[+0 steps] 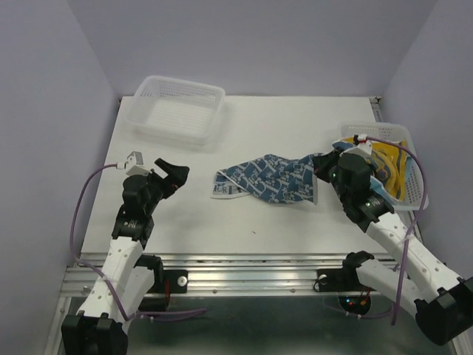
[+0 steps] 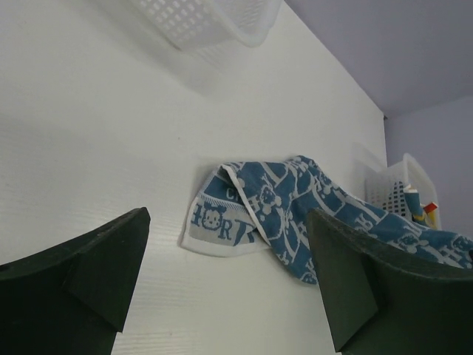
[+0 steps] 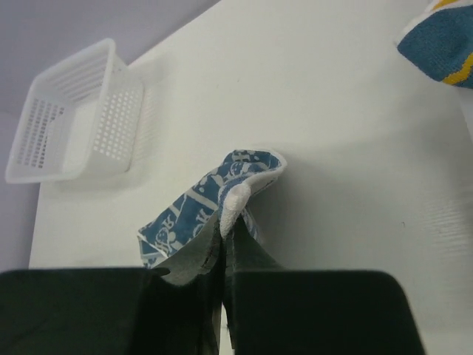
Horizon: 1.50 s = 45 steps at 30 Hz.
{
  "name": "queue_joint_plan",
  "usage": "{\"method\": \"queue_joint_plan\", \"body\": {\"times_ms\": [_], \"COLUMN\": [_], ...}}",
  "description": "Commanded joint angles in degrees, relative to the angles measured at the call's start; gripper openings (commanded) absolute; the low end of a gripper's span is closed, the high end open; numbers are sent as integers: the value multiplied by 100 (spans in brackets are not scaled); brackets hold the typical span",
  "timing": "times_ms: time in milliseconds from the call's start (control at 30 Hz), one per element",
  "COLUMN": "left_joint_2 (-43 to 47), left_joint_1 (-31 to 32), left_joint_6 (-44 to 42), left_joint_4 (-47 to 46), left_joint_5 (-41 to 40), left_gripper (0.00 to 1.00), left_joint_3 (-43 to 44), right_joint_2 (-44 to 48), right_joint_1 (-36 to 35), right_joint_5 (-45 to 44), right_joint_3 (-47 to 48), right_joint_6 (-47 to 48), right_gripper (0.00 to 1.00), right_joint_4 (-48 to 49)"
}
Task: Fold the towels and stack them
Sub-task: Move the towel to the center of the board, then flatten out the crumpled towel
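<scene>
the right pincer (image 1: 323,167) pinches one end of the blue-and-white towel (image 1: 270,180), whose length runs leftward from it toward the open left pincer (image 1: 174,172), nearer the free end.

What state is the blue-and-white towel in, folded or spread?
Neither: the towel lies crumpled, twisted on the table, one end pinched by the right gripper.

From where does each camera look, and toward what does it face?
Top: above and behind the arms, looking down on the table; left hand and right hand show.
Left wrist: on the left arm, facing the blue towel and empty basket; its fingers show apart.
Right wrist: on the right arm, facing across the table; its fingers are shut on the towel.
Shared: all three show the towel and empty basket.
</scene>
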State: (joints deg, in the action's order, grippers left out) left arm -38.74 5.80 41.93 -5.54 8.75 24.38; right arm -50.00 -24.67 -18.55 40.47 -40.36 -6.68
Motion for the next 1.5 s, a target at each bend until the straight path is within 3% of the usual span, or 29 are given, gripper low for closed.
{"method": "queue_joint_plan", "body": {"times_ms": [0, 200, 467, 667, 733, 800, 833, 867, 900, 1033, 1167, 1267, 1467], "left_joint_2": [-81, -221, -792, -1363, -1530, -1794, -1969, -2075, -2163, -2620, -3296, -3815, -4492], "left_joint_1": [70, 184, 325, 500, 632, 921, 1027, 1237, 1317, 1625, 1898, 2117, 2408], "left_joint_6": [61, 87, -36, -106, -124, -159, -176, -168, -177, -203, -273, -317, -168], "left_joint_4": [-474, -571, -650, -782, -817, -826, -817, -817, -808, -791, -624, -457, 26], "left_joint_5": [425, 320, 101, -31, -67, -215, -321, -356, -400, -602, -1111, -1235, -1736], "left_gripper": [99, 99, 99, 99, 99, 99, 99, 99, 99, 99, 99, 99, 85], "left_joint_3": [-144, -241, -153, -48, 5, 101, 172, 207, 233, 409, 760, 1024, 1473], "right_joint_2": [-123, -1493, -4033, -5325, -5634, -5993, -6048, -6065, -6005, -5173, -4125, -3562, -3139], "right_joint_1": [23, 23, 23, 32, 49, 58, 58, 58, 58, 50, 41, 6, -3], "right_joint_5": [-414, -193, -1018, -731, -529, -73, 321, 464, 544, 747, 625, 536, 352], "right_joint_3": [83, 1444, 4412, 4918, 5102, 5365, 5575, 5621, 5604, 4701, 2649, 1783, 840], "right_joint_6": [-25, 151, 300, 555, 748, 950, 1073, 1187, 1223, 1285, 952, 635, 388], "right_gripper": [1, 1, 1, 15, 23, 42, 70, 90, 100, 100, 100, 100, 100], "right_joint_4": [456, 897, 739, 1350, 1467, 1145, 847, 713, 686, 334, 298, 369, 290]}}
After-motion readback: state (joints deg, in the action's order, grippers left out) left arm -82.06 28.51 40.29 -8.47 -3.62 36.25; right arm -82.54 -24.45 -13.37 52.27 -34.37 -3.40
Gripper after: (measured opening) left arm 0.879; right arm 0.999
